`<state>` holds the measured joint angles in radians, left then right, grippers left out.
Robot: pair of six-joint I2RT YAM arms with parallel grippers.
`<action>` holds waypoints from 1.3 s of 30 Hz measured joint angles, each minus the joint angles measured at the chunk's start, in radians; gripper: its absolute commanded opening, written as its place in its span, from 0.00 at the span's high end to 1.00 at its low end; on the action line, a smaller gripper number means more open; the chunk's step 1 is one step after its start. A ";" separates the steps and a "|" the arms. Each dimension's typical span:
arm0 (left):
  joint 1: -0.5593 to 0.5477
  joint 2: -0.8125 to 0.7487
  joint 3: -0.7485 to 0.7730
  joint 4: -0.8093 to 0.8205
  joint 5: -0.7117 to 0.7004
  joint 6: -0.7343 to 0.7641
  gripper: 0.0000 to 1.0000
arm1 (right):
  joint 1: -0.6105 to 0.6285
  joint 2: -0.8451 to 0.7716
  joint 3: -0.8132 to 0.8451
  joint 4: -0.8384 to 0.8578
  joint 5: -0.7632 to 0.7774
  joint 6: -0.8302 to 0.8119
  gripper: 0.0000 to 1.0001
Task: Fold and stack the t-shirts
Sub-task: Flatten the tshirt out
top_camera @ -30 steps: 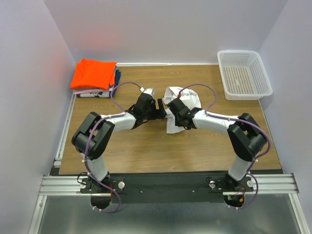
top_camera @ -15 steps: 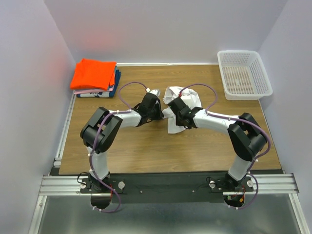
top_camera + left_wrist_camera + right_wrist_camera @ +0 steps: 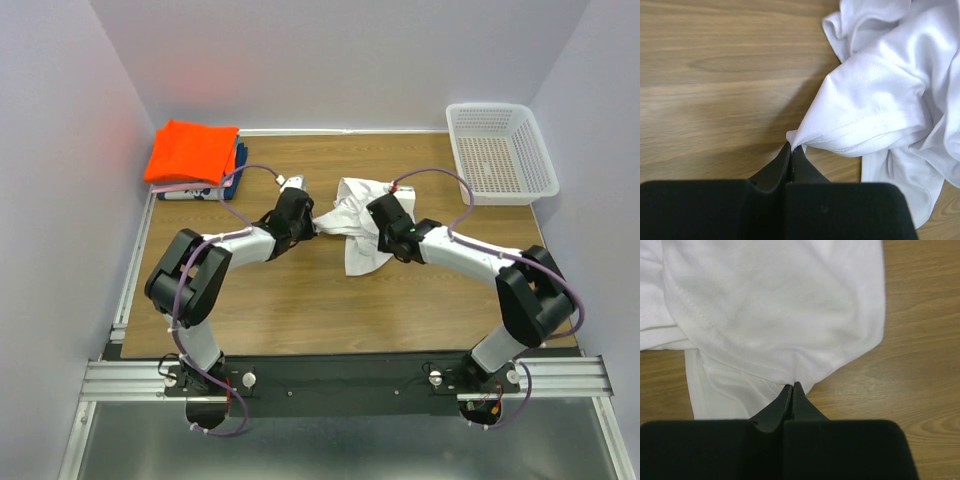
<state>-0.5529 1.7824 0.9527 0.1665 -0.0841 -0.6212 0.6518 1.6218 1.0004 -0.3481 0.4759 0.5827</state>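
The white t-shirt [image 3: 357, 232] lies crumpled at the middle of the table, with a fold drawn out to the left. My left gripper [image 3: 314, 224] is shut on a stitched hem corner of the white t-shirt [image 3: 880, 110], as the left wrist view shows at its tips [image 3: 791, 146]. My right gripper [image 3: 378, 210] is shut on an edge of the same white t-shirt [image 3: 775, 305], pinched at its tips [image 3: 792, 385]. A folded orange t-shirt [image 3: 193, 150] lies on a folded dark blue one [image 3: 239, 160] at the back left corner.
A white mesh basket [image 3: 500, 150] stands at the back right corner. Bare wooden table [image 3: 300, 300] lies in front of the shirt. Both arms' purple cables arc above the grippers.
Both grippers have closed on the white t-shirt. The left one has drawn a fold out to the left; the right one has shifted right, spreading the cloth between them.
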 measured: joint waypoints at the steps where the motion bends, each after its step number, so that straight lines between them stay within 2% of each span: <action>1: 0.013 -0.019 -0.007 -0.005 -0.012 -0.002 1.00 | -0.006 -0.016 -0.007 0.001 0.004 0.000 0.99; 7: 0.074 -0.145 -0.045 -0.048 -0.081 -0.019 1.00 | -0.049 -0.140 -0.063 0.000 0.039 0.000 0.99; 13: 0.094 -0.322 -0.017 -0.165 -0.215 -0.039 1.00 | -0.063 -0.267 -0.031 -0.013 0.136 -0.037 0.99; 20: 0.095 -0.533 0.164 -0.290 -0.384 -0.026 1.00 | -0.063 -0.440 0.220 -0.011 0.288 -0.163 0.99; 25: 0.096 -0.726 0.295 -0.326 -0.440 0.020 1.00 | -0.063 -0.549 0.420 0.003 0.328 -0.259 0.99; 29: 0.095 -0.892 0.433 -0.315 -0.431 0.085 1.00 | -0.063 -0.616 0.575 0.008 0.283 -0.324 0.99; 32: 0.095 -0.953 0.536 -0.308 -0.381 0.122 1.00 | -0.063 -0.654 0.676 0.005 0.185 -0.340 0.99; 39: 0.095 -0.991 0.768 -0.294 -0.143 0.192 1.00 | -0.063 -0.672 0.872 -0.019 -0.068 -0.328 0.99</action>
<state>-0.4580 0.7918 1.7210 -0.1272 -0.2276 -0.4294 0.5892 0.9497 1.8725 -0.3672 0.4076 0.2550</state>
